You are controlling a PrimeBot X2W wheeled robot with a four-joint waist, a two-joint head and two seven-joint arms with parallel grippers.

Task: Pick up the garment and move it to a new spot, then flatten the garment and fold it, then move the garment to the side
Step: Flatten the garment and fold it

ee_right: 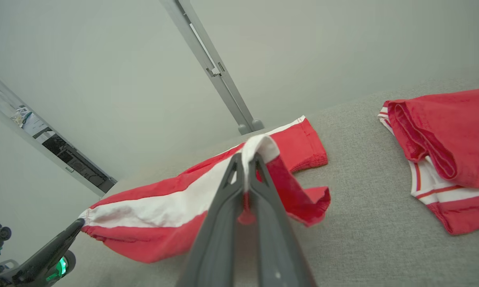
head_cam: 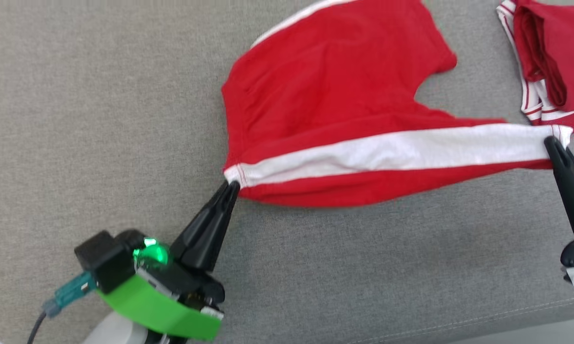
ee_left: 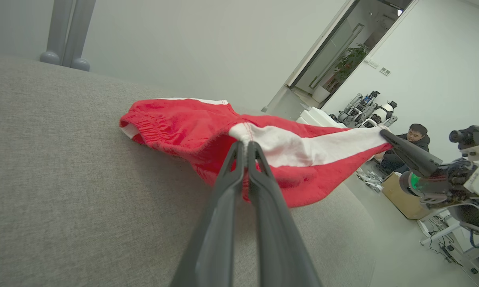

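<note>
Although most of it lies on a grey woven fabric surface (head_cam: 100,119), a pair of red cloth shorts with a white side stripe (head_cam: 334,91) has its near side pulled taut and lifted slightly. The left gripper (head_cam: 232,185), with two long dark fingers, is clenched on the stitched corner where the stripe ends, around the middle of the surface. The right gripper (head_cam: 552,142) is clenched on the stripe's other end, toward the surface's right side and not far from its near edge. Between them the stripe runs almost straight. A second red garment with white trim (head_cam: 559,57), folded, lies farther back on the right, near that end of the shorts.
</note>
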